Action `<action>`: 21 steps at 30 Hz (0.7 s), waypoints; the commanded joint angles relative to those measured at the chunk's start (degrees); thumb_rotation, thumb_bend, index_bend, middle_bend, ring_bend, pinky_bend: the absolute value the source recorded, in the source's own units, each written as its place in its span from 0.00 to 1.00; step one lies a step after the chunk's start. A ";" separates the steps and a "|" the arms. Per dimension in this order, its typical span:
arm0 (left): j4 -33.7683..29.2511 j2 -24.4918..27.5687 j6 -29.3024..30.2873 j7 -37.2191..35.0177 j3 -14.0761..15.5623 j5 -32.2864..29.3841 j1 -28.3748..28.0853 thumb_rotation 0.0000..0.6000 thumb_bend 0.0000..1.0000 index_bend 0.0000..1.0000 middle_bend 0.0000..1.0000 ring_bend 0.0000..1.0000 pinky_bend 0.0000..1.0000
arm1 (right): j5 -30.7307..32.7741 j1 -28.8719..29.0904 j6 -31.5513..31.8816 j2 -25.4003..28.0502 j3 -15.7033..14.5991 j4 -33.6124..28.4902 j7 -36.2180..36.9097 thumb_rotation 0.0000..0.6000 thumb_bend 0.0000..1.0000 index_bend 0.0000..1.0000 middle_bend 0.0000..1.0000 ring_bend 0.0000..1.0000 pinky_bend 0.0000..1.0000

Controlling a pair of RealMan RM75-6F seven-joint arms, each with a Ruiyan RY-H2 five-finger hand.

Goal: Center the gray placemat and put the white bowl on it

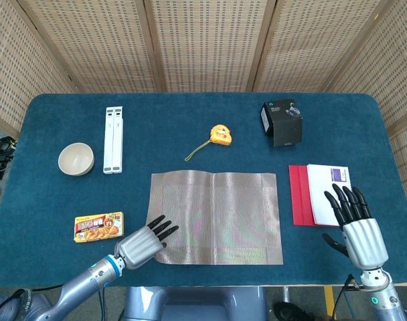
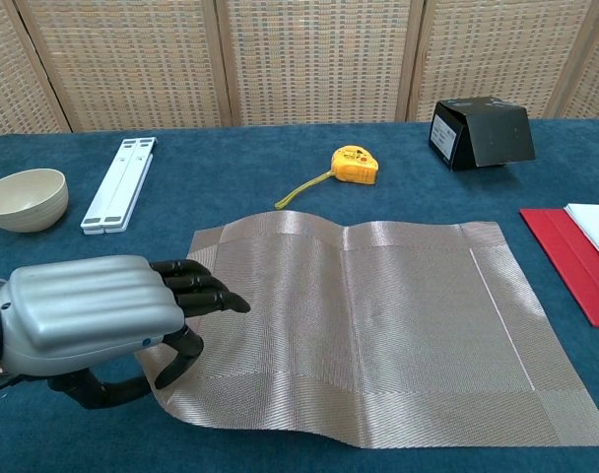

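Observation:
The gray placemat [image 1: 217, 217] [image 2: 378, 325] lies nearly flat in the front middle of the blue table [image 1: 190, 120], with low ripples along its far edge. My left hand [image 1: 146, 242] [image 2: 102, 325] is at the mat's near-left corner and pinches it between thumb and fingers, which reach over the cloth. The white bowl [image 1: 75, 158] [image 2: 24, 199] stands upright and empty at the far left, well apart from mat and hand. My right hand [image 1: 354, 224] hovers open at the front right, fingers spread, holding nothing; only the head view shows it.
A yellow tape measure [image 1: 221, 135] [image 2: 353, 165] lies just behind the mat. A black box [image 1: 282, 122] [image 2: 482, 132] stands at the back right. A white bar [image 1: 112, 138] [image 2: 119, 183] lies beside the bowl. A food packet [image 1: 98, 226] sits front left; a red folder [image 1: 300, 194] with paper lies right.

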 commanded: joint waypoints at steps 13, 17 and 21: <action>-0.94 0.37 -2.15 2.05 0.74 -2.18 -0.64 1.00 0.54 0.74 0.00 0.00 0.00 | 0.37 0.15 -0.69 -0.17 0.07 0.25 -0.23 1.00 0.00 0.00 0.00 0.00 0.00; -2.14 2.09 -4.17 -0.70 0.55 -3.56 -1.42 1.00 0.15 0.19 0.00 0.00 0.00 | 0.34 0.11 -0.70 -0.15 0.02 0.24 -0.24 1.00 0.00 0.00 0.00 0.00 0.00; -3.11 4.28 -4.12 -8.15 -0.75 -0.65 -1.37 1.00 0.00 0.00 0.00 0.00 0.00 | 0.28 0.09 -0.70 -0.17 -0.02 0.18 -0.38 1.00 0.00 0.00 0.00 0.00 0.00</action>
